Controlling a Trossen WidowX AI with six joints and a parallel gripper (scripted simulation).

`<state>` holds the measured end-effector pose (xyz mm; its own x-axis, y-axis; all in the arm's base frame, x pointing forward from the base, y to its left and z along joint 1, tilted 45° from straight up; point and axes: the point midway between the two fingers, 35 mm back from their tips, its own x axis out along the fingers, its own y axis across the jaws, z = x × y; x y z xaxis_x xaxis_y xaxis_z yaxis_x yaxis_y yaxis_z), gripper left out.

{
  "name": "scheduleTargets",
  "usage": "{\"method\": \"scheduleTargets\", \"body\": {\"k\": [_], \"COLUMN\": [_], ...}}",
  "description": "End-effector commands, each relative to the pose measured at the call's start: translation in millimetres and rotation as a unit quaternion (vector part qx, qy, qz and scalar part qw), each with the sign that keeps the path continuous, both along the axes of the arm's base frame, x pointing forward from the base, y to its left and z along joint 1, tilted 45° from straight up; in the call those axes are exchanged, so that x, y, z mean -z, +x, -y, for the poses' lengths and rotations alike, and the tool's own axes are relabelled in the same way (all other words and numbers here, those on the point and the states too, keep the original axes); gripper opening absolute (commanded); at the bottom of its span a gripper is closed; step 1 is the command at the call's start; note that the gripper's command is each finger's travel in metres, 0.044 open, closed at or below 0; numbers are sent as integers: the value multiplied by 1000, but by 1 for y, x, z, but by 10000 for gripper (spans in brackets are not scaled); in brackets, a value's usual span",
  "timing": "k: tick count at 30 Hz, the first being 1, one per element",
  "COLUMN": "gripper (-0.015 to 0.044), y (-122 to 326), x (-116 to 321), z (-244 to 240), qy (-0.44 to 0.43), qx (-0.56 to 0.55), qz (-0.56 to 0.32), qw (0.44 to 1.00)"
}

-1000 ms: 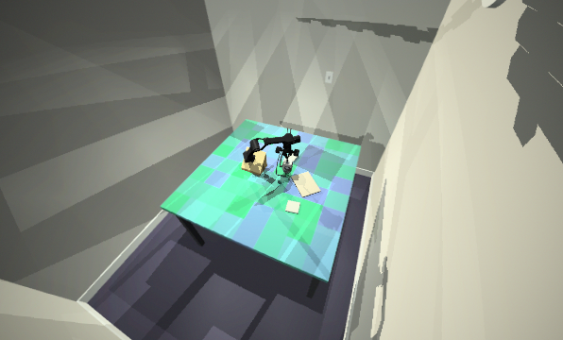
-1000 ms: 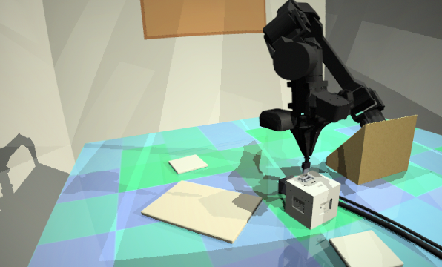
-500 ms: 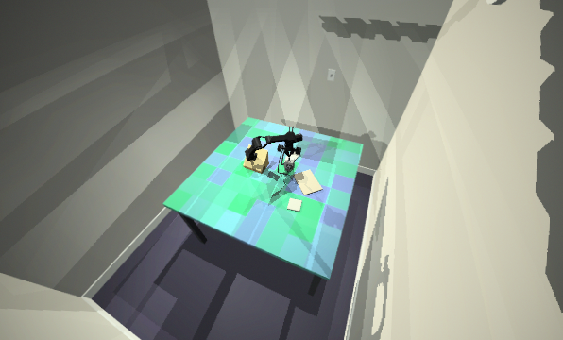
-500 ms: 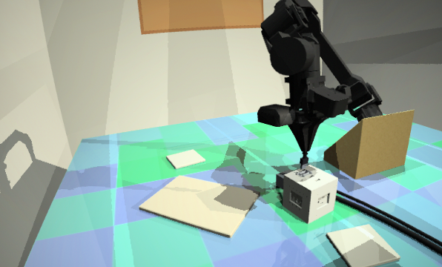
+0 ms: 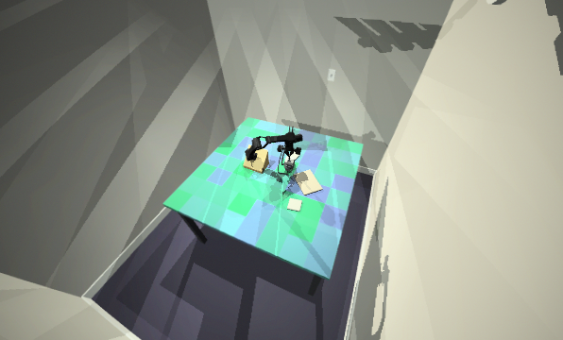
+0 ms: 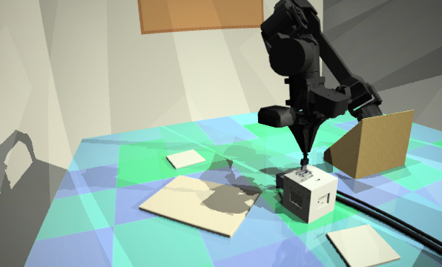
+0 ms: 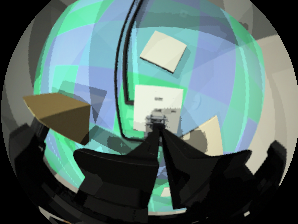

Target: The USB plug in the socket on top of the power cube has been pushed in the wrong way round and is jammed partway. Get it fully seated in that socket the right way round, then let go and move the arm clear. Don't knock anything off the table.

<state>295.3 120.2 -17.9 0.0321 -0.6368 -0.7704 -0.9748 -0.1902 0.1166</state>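
The white power cube [image 6: 296, 213] [image 7: 143, 95] stands on the table, with outlets on its sides and slots in its top. My gripper [image 6: 305, 160] [image 7: 160, 132] points straight down just above the cube's top and is shut on the USB plug. The small grey plug [image 6: 305, 167] shows below the fingertips, over the part of the top nearest the gripper's fingers in the wrist view. Its lower end is at the top face; how deep it is in a socket, and which way round it faces, I cannot tell.
A brown wedge [image 6: 384, 148] [image 7: 60, 112] stands beside the cube. Black cables [image 6: 391, 219] [image 7: 118, 75] run from the cube. A large cream board [image 6: 180, 208] and two small cream tiles [image 6: 185, 159] [image 6: 365, 245] lie flat around it.
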Motion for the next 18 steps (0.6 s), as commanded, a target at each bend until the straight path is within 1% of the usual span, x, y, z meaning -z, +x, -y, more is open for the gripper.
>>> {"method": "scheduleTargets", "body": {"k": [1,18], "gripper": [0,0], "y": [-1,-1], "x": [1,3], "z": [1,2], "qy": [2,2], "qx": [-2,-2], "qz": [-4,-4], "qw": [1000,1000]}}
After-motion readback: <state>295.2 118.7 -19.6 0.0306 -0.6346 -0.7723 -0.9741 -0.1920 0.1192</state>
